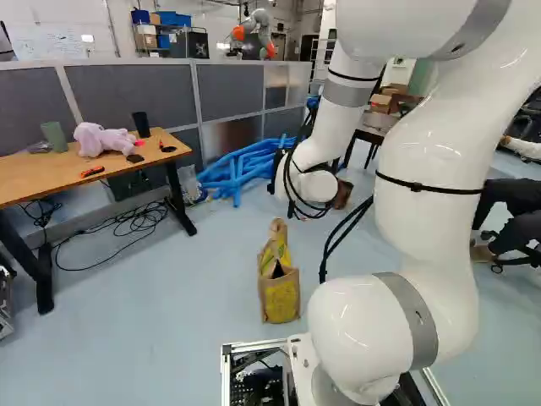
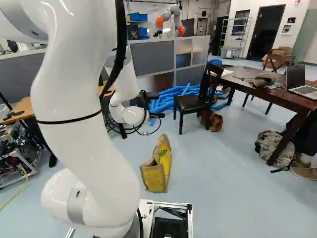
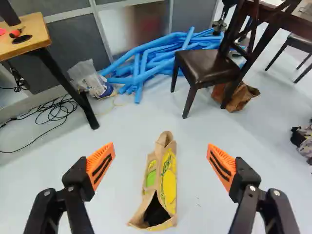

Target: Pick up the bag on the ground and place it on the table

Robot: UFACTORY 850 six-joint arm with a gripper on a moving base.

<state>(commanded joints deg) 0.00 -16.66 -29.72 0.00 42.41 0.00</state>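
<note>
A brown-and-yellow bag stands on the floor ahead of the base, its dark opening facing the base. Part of my gripper shows beyond the wrist in the right base view, its fingertips mostly hidden. Seen from the wrist, the gripper is wide open, with the bag well beyond and below the gap, touched by neither finger. At the left of the left base view is a light wooden table, bearing a pink plush toy, a dark cup and small tools.
Blue foam tubes lie by the grey partition. A dark chair and a brown paper bag stand near them. At the right are a dark table and a backpack. Cables lie near the wooden table; another robot stands behind.
</note>
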